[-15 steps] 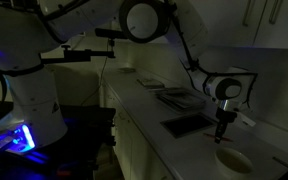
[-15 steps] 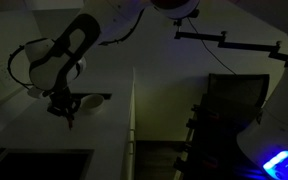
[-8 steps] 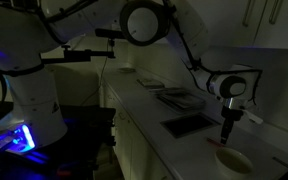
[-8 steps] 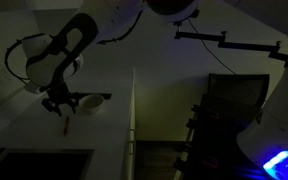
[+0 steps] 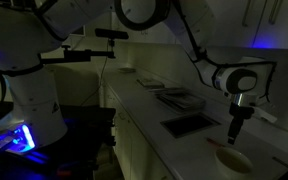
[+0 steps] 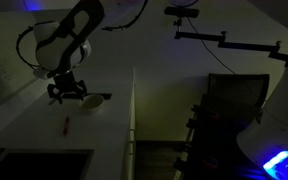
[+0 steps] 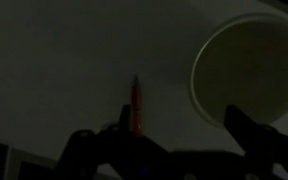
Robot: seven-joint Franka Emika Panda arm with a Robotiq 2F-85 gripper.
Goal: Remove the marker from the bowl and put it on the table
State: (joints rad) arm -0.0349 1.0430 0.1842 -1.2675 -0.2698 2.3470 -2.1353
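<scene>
The pale table [image 7: 54, 50] is filling the wrist view, the gripper [image 7: 169, 150] is hanging at the bottom edge with jaws spread wide, gripping nothing, the bowl [image 7: 249, 70] is sitting upper right, and the red marker [image 7: 136, 105] is lying on the table just left of it.
</scene>
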